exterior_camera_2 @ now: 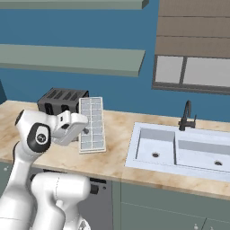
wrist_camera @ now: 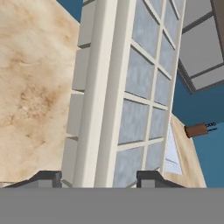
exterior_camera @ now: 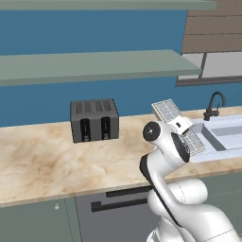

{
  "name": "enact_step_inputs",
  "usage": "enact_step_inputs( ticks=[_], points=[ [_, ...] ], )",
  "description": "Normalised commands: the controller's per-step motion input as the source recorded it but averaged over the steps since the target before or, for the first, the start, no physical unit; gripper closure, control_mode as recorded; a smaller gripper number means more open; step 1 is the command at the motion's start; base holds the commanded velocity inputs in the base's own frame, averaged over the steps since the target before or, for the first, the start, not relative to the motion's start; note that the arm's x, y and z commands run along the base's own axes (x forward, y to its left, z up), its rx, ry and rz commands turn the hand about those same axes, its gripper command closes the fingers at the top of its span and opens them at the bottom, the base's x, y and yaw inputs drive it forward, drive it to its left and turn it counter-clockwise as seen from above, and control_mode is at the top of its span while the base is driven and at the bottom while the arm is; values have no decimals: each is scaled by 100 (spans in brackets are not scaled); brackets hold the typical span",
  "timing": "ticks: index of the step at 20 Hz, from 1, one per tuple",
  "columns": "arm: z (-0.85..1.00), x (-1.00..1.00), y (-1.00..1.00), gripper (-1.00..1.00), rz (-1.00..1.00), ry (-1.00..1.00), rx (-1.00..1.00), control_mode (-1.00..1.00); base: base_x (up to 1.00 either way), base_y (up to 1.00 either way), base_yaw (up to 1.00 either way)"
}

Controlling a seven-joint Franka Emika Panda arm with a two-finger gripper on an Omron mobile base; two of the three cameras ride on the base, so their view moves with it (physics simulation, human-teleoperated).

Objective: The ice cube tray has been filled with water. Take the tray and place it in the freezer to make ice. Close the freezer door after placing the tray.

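Observation:
The ice cube tray [exterior_camera: 167, 111] is pale grey-white with a grid of square cells. It hangs tilted above the marble counter [exterior_camera: 52, 156], between the toaster and the sink. My gripper [exterior_camera: 183, 125] is shut on the tray's long rim near its middle. In the right base view the tray [exterior_camera_2: 92, 117] stands nearly upright, with the gripper [exterior_camera_2: 83, 129] at its left edge. In the hand view the tray [wrist_camera: 135, 83] runs up between my fingertips, and the gripper [wrist_camera: 98, 179] clamps its edge. The freezer and the freezer door are out of view.
A dark grey toaster [exterior_camera: 94, 119] stands at the back of the counter. A white double sink [exterior_camera_2: 179, 150] with a black faucet [exterior_camera_2: 186, 116] lies to the right. Wall shelves [exterior_camera: 94, 66] and a window [exterior_camera_2: 193, 72] are above. A dishwasher front [exterior_camera: 118, 203] sits below the counter.

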Motion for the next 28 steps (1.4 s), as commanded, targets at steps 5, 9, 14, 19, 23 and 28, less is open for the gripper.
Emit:
enact_step_inputs(
  ticks=[5, 9, 14, 19, 23, 28],
  points=[
    [0, 0, 0, 100, 0, -1, 0, -100, 0, 0, 0],
    [0, 0, 0, 100, 0, 11, 0, -100, 0, 0, 0],
    [1, 0, 0, 100, 0, 15, 0, -100, 0, 0, 0],
    [0, 0, 0, 100, 0, 0, 0, -100, 0, 0, 0],
    [0, 0, 0, 100, 0, 0, 0, -100, 0, 0, 0],
    [3, -20, 2, 100, -1, -4, 0, -100, 0, 0, 0]
  ],
)
